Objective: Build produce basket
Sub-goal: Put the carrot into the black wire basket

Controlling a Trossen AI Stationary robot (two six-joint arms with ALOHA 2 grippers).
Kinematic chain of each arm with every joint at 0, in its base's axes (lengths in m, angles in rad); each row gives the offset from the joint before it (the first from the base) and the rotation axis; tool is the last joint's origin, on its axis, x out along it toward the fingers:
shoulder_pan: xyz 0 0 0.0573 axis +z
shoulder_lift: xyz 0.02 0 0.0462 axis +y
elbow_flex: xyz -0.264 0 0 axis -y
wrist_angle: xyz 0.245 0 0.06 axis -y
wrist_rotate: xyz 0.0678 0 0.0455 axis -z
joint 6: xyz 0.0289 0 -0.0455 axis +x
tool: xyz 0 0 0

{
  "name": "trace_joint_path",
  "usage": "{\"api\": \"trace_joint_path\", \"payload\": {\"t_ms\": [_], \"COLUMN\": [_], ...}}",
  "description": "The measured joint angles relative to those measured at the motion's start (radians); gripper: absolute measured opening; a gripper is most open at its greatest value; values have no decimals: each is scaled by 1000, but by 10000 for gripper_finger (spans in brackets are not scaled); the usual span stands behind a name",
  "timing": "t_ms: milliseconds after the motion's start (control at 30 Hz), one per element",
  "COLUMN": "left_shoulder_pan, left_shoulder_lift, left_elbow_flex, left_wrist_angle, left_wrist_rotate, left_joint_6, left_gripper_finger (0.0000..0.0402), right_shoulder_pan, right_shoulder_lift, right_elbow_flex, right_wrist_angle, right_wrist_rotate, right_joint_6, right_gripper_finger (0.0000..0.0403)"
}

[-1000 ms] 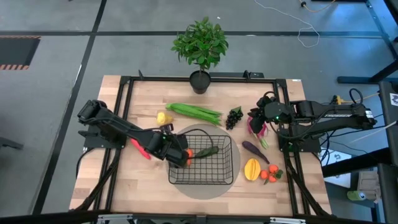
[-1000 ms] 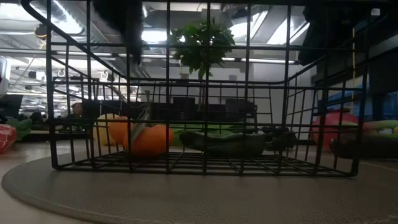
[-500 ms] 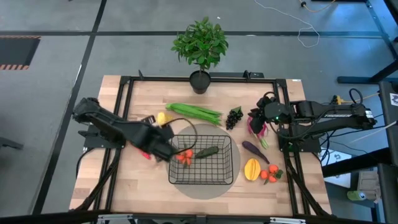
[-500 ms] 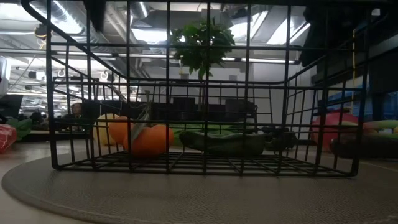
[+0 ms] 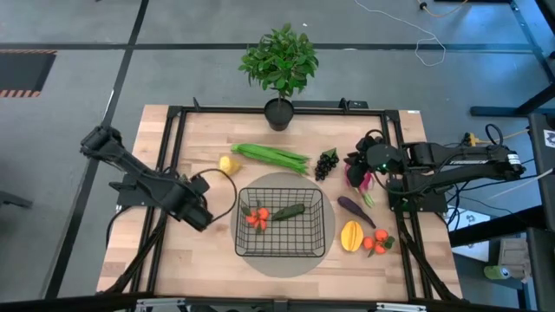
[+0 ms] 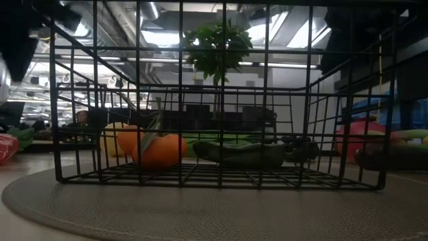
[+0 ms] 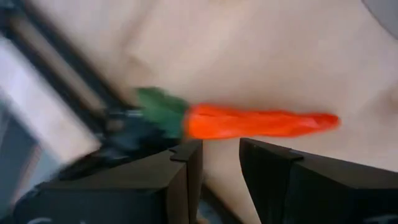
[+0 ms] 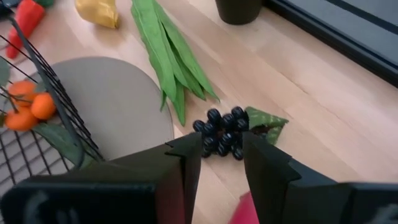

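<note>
One basket (image 5: pixel 283 224), two tomato clusters (image 5: pixel 255 217).

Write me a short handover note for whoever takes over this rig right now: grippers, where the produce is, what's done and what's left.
Left gripper: open and empty, over the red chili left of the basket.
Right gripper: open and empty, near the black grapes.
Done: orange tomatoes and dark green cucumber in the basket.
Left on the table: chili, lemon, green beans, grapes, radish, eggplant, mango, more tomatoes.

Red chili (image 7: pixel 261 122) blurred in left wrist view, hidden under left arm (image 5: pixel 147 178) from above, radish (image 8: pixel 245 211) cut off by right wrist picture's edge
</note>
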Motion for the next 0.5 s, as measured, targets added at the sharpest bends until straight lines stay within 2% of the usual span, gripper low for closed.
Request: {"api": "trace_joint_path", "payload": {"t_ms": [300,500], "left_shoulder_pan": [-3,3], "left_shoulder_lift": [20,19], "left_elbow_flex": [-301,-368], "left_wrist_angle": [324,515], "left_wrist_rotate": [271,222], "left_joint_6": [-10,4], "left_gripper_finger": [94,94], "right_shoulder_pan": [0,0], "right_shoulder_lift": [0,0], "right_elbow_flex": [0,0], "right_wrist_angle": [27,27], "right_wrist_rotate": [-16,-17], "right_joint_6": [-25,-21], "right_gripper_finger": [110,110]}}
